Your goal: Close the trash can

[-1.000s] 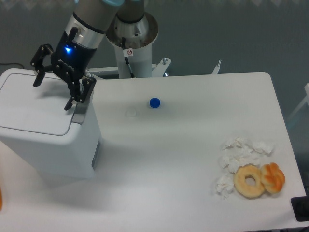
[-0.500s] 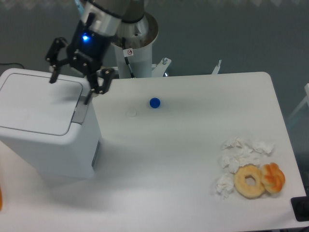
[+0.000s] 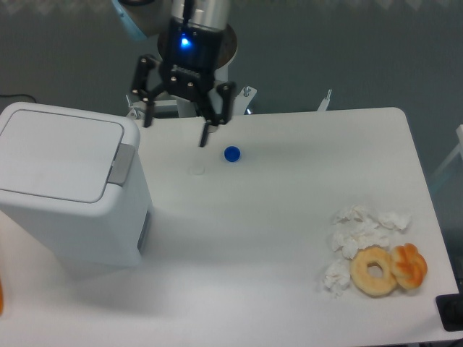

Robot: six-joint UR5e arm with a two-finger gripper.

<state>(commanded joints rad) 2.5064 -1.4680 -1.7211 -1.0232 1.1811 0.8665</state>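
At far left on the white bench (image 3: 289, 238): the trash can (image 3: 72, 210), large, boxy, white, rounded at the corners, reaching almost to the left edge of the view. Lid (image 3: 61, 153) lying flat and shut on top, grey latch tab (image 3: 121, 163) at the lid's right edge, folded down over the rim. A small vent-like patch low on the right wall.

Just right of the bin and above the bench's far edge: the hand (image 3: 176, 132), black, with a blue light glowing on its body, hanging from the arm in front of a white pedestal (image 3: 210, 54). Fingers (image 3: 148, 108) spread wide apart, nothing between them, tips pointing down toward the bench. Clear of the bin, not touching lid or latch.

Below the hand's right finger: a faint round mark or small pale disc (image 3: 196, 170) on the bench surface, too pale to identify. Just right of that: a small blue cap (image 3: 231, 153), alone on the bench.

Well apart, toward the near right corner: a cluster of crumpled white tissues (image 3: 358, 231). Touching them on the right: a plain ring doughnut (image 3: 374, 270), and beside it, touching, a darker orange pastry (image 3: 409, 265).

At the lower right edge: a dark object (image 3: 452, 312), cut off by the frame.
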